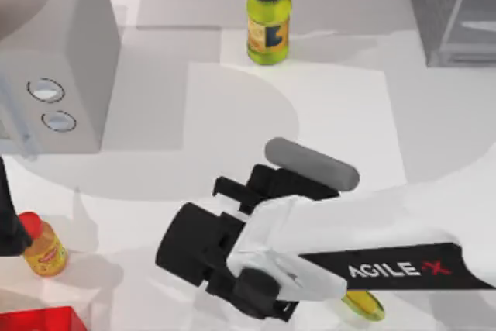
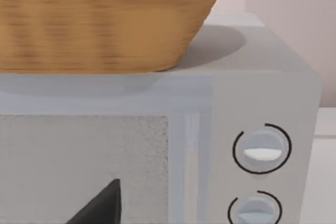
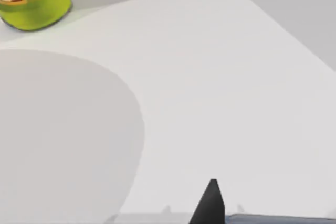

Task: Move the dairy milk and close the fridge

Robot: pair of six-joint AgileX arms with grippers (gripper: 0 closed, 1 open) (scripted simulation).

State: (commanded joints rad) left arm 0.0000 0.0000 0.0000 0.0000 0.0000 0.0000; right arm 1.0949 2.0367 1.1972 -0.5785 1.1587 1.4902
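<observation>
**Right arm stretched low across the front of the table**

The right gripper [image 1: 229, 191] sits near the middle of the table's front half, at the end of a white arm that reaches in from the right edge and lies almost flat over the surface. I cannot tell whether its fingers are spread or pressed together; a dark fingertip [image 3: 210, 203] pokes into the right wrist view above bare white tabletop [image 1: 333, 106]. The arm's black band reads "AGILE X" in white, the X in red. A yellow-green object [image 1: 364, 304] peeks out from under the arm.

Further back stands a yellow-green bottle [image 1: 268, 25] with a dark green cap and an orange label I cannot read. The fridge [image 1: 453, 13] is in the far right corner, its pale glassy panel facing the table.

The left arm is parked at the left edge, its wrist camera facing a light grey microwave [image 1: 58, 60] with two round dials and a wicker basket [image 2: 105, 19] on top. Beside that arm is a small yellow bottle [image 1: 43, 247] with a red cap.
</observation>
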